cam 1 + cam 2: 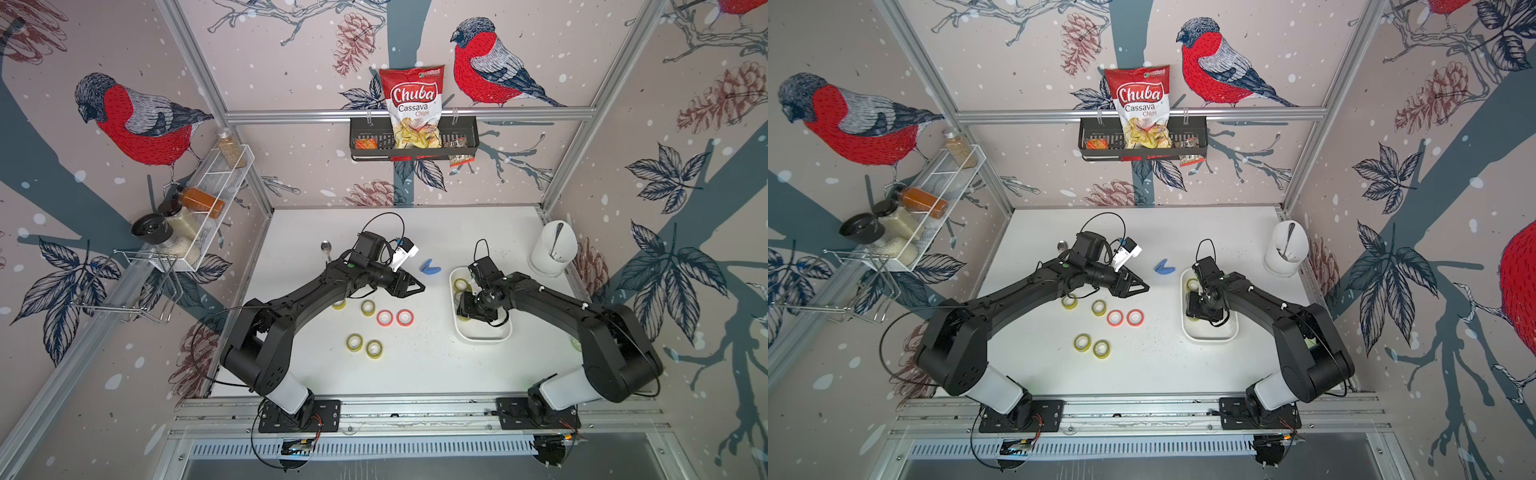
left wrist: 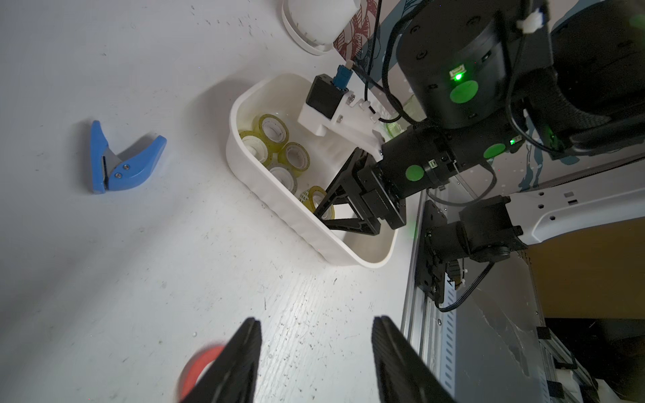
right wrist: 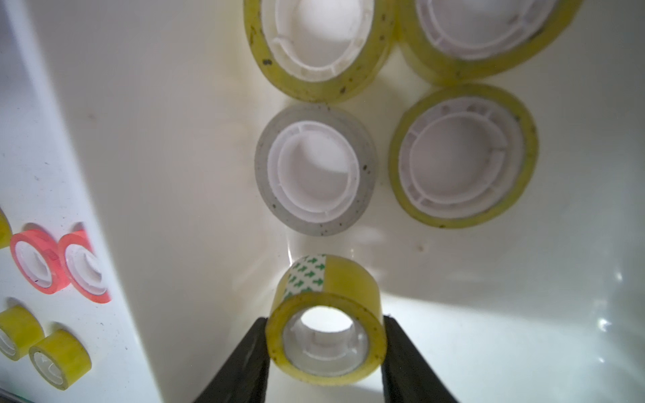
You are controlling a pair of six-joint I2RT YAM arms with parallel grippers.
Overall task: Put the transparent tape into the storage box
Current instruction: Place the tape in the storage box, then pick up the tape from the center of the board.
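Observation:
The storage box (image 1: 482, 338) (image 1: 1208, 338) is a shallow white tub at the table's right. My right gripper (image 3: 326, 335) reaches down into it and is shut on a yellowish transparent tape roll (image 3: 326, 321), with one finger against each side of the roll; the roll (image 2: 314, 197) hangs just above the box floor. Several more rolls (image 3: 316, 169) lie flat inside the box. On the table, loose yellowish rolls (image 1: 354, 341) (image 1: 368, 307) and two red ones (image 1: 385, 318) lie at the centre. My left gripper (image 1: 415, 286) (image 2: 316, 349) hovers open above them, holding nothing.
A blue hole punch (image 1: 430, 267) lies between the two grippers. A tall white cup (image 1: 552, 249) with a utensil stands at the back right, and a spoon (image 1: 326, 247) lies at the back left. A black wall basket (image 1: 413, 143) holds a chips bag.

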